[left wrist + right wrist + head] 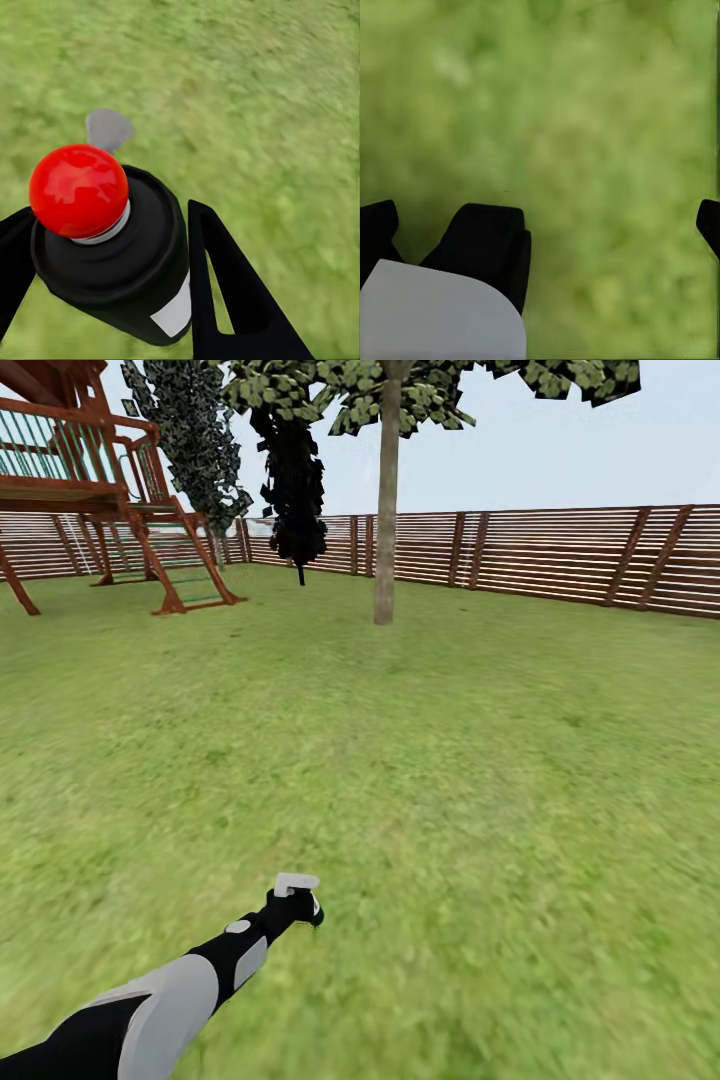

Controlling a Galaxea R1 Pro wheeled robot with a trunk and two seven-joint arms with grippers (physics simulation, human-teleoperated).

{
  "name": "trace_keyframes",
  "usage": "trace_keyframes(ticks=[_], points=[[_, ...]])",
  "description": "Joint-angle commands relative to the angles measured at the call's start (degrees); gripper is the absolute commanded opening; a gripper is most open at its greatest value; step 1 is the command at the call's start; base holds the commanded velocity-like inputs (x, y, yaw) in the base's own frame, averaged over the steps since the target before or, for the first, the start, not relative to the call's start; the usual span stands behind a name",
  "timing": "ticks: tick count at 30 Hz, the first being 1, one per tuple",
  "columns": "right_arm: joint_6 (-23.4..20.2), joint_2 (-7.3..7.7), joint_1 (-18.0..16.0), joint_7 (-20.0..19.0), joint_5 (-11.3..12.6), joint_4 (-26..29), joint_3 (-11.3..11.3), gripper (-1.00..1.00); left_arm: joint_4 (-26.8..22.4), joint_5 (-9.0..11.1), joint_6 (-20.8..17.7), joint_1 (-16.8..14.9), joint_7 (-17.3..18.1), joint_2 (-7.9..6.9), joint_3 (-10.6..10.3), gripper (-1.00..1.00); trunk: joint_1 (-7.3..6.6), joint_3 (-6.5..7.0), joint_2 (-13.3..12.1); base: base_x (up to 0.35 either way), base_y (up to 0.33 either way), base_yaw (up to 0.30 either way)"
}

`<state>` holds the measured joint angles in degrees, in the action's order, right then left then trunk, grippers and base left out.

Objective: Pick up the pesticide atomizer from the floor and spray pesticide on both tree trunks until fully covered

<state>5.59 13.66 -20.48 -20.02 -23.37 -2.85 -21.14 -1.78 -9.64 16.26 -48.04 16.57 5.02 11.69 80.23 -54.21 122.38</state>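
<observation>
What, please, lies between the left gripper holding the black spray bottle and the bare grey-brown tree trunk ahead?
In the head view, only open green lawn separates the left gripper, shut on the black spray bottle, from the grey-brown tree trunk.

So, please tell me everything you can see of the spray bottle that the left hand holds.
The pesticide atomizer is a small black bottle that looks like smooth plastic, with a white label patch low on its side. A glossy red ball sits on its top, with a light grey piece beyond it. It sits between the two black fingers of the left hand, which press against its sides. In the head view its pale head points forward above the lawn, off the ground.
</observation>
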Motion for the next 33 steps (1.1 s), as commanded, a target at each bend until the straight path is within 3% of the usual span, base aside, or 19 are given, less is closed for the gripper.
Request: trace_keyframes(ticks=[1,33], points=[[0.4,0.05,-0.1,0.0,-0.5,-0.2,-0.5,1.0,0.0,-0.6,0.2,0.0,0.1,0.0,0.5,-1.0,0.03,-0.05,0.0,0.35,0.0,0.0],[0.4,0.05,-0.1,0.0,-0.5,-0.2,-0.5,1.0,0.0,-0.6,0.2,0.0,0.1,0.09,0.5,-1.0,0.03,-0.05,0.0,0.35,0.0,0.0]])
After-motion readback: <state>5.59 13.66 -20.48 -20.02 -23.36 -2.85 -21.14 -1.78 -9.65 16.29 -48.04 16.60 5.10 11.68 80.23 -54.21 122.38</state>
